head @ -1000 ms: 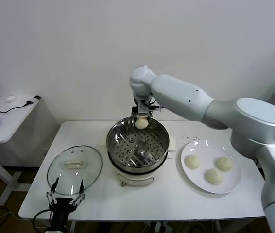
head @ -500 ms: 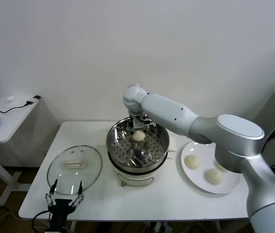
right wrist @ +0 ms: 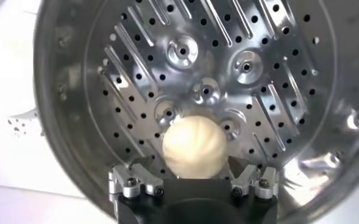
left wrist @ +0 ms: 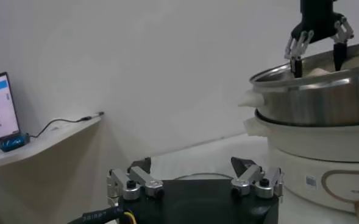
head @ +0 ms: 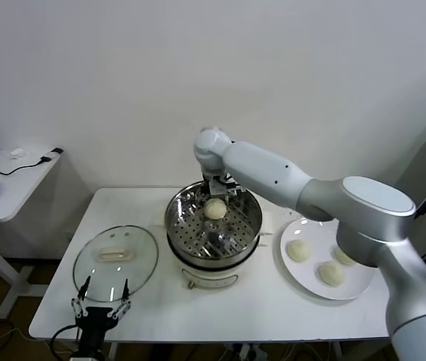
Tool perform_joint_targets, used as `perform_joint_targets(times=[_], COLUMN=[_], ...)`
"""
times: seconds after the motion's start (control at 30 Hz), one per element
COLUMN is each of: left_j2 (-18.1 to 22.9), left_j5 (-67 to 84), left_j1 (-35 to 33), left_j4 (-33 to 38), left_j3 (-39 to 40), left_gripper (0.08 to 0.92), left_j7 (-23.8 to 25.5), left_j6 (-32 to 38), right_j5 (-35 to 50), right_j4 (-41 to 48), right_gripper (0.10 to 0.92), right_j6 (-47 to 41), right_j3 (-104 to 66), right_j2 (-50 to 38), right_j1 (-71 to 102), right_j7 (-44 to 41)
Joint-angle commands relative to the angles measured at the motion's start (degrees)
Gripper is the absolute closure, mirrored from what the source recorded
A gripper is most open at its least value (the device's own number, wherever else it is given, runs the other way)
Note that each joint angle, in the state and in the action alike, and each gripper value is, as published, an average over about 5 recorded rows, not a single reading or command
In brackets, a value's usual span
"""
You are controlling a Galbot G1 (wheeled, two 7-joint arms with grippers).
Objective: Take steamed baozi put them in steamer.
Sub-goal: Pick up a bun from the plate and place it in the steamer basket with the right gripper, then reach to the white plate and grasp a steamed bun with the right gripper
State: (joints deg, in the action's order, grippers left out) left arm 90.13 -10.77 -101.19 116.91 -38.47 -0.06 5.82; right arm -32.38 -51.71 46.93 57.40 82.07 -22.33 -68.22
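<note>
Right hand [head: 214, 197], fingers apart, over cream-white domed dough bun [head: 214, 209] in shiny steel steamer pot [head: 190, 233], mid-bench. Round glass lid [head: 115, 258] near left edge; left hand [head: 101, 305] open at front edge.

Smooth, glossy silver-white right arm [head: 326, 188] with rounded joints; each hand [left wrist: 194, 185] has a black body, silver screwed knuckles and black fingertips.

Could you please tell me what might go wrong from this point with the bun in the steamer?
The small round cream-white dough bun sits between the right tool's open fingers over the shiny steel steamer's perforated tray; it might stick and lift out. Three buns remain on the flat white plate. The left tool waits by the glass lid.
</note>
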Motion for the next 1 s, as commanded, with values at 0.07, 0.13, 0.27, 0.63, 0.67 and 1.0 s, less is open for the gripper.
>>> perform_joint_targets(times=[0.07, 0.13, 0.27, 0.63, 0.67, 1.0], left_j2=[-0.5, -0.7, -0.9, -1.1, -1.1, -0.9], left_j5=[0.3, 0.5, 1.3, 1.6, 1.6, 1.4], left_j1=[-0.3, -0.5, -1.2, -2.1, -2.2, -3.1], left_j4=[-0.1, 0.1, 0.3, 0.7, 0.8, 0.7], left_j3=[0.5, 0.4, 0.1, 0.2, 0.2, -0.4], left_gripper=[0.177, 0.177, 0.177, 0.177, 0.177, 0.177], left_j7=[0.1, 0.0, 0.0, 0.0, 0.0, -0.3], left_j6=[0.2, 0.3, 0.6, 0.7, 0.7, 0.7], right_j5=[27.7, 39.2, 58.0, 65.1, 64.5, 49.9], right_j4=[-5.8, -7.9, -14.7, -23.3, -23.2, -17.5], right_gripper=[0.203, 0.203, 0.203, 0.203, 0.203, 0.203], right_j6=[-11.9, -20.9, -42.8, -71.7, -71.6, -67.5], right_j3=[9.7, 18.8, 31.2, 29.9, 29.6, 16.8], right_j2=[-12.6, -18.3, -28.2, -45.8, -46.4, -44.0], right_j1=[-14.9, -21.1, -29.0, -19.7, -17.9, 3.3], right_j7=[3.3, 7.5, 11.9, 11.9, 10.3, 6.7])
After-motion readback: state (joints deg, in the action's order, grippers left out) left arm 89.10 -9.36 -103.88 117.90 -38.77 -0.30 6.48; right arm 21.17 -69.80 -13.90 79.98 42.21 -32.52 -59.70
